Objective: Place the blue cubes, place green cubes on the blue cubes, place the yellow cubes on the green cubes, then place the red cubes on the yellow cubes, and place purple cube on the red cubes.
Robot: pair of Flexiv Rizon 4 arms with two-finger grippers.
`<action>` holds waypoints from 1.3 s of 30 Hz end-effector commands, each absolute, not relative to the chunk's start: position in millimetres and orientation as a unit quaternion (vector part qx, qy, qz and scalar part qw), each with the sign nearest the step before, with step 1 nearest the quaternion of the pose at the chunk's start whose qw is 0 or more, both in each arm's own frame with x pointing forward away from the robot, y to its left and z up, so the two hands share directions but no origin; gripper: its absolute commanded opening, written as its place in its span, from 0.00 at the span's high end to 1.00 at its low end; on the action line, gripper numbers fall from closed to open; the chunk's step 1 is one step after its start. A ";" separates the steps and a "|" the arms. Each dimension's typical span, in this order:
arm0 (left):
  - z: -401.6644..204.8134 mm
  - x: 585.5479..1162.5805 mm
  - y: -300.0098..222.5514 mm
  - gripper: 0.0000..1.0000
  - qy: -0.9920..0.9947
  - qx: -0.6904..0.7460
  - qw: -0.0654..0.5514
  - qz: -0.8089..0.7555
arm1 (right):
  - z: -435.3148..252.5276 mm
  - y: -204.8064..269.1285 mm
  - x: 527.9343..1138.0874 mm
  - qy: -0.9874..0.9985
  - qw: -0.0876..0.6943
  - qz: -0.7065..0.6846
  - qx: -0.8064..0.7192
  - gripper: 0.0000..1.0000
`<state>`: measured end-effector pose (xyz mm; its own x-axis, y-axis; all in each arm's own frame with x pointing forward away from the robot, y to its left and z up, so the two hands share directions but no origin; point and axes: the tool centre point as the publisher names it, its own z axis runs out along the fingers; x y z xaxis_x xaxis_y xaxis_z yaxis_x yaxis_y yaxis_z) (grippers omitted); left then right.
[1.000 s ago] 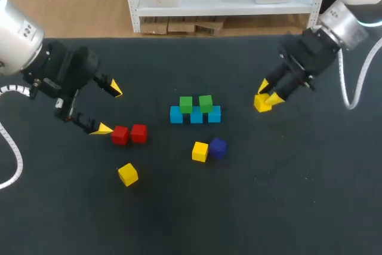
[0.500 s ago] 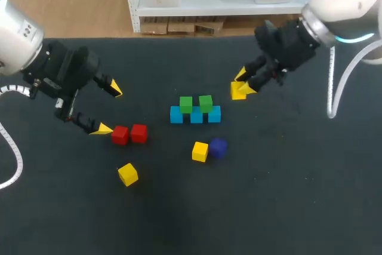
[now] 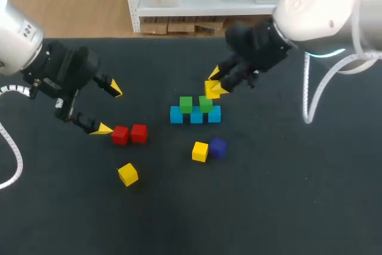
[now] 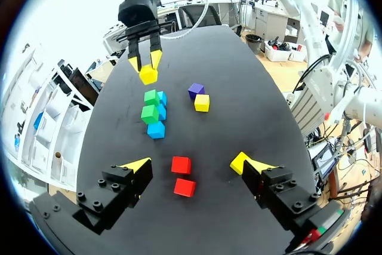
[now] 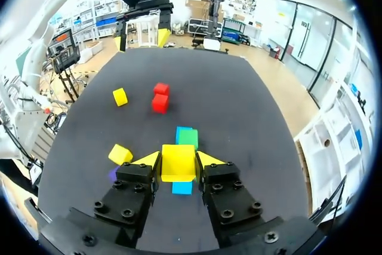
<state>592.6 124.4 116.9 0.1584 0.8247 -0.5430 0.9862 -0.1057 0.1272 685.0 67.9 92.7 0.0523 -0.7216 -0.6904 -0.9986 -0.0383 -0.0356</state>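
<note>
Your right gripper (image 3: pixel 216 85), clenched on a small matte yellow cube (image 3: pixel 211 89), has come from well right of the row of light-blue cubes (image 3: pixel 196 115) to just above its green cubes (image 3: pixel 205 103), so placement looks imminent; the left gripper (image 3: pixel 111 110) stays spread open.

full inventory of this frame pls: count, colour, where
blue cubes: 3, blue, row at mid-table
green cubes: 2, green, on top of the blue row
red cubes: 2, red, side by side near the left gripper
loose yellow cubes: 2, yellow, one alone near the front, one beside the purple cube
purple cube: 1, purple, in front of the blue row
held yellow cube: 1, yellow, between the right gripper's fingers, by the green cubes
table: 1, black
left gripper: 1, yellow-tipped, open, beside the red cubes
right gripper: 1, yellow-tipped, shut on the held yellow cube
</note>
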 end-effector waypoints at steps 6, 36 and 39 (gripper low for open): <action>116.2 591.8 126.0 0.00 0.624 0.724 0.239 -0.172 | 79.7 90.4 691.6 0.634 0.257 0.261 -0.681 1.00; 116.2 591.8 126.0 0.00 0.624 0.724 0.239 -0.172 | 67.7 99.3 691.2 0.652 0.262 0.247 -0.667 1.00; 116.2 591.8 126.0 0.00 0.624 0.724 0.239 -0.172 | 67.2 99.3 692.9 0.653 0.262 0.247 -0.666 1.00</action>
<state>592.6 124.4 116.9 0.1584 0.8247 -0.5430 0.9862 -0.1057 0.1272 691.7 98.4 68.2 0.0248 -0.7412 -0.6708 -0.9996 -0.0096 -0.0264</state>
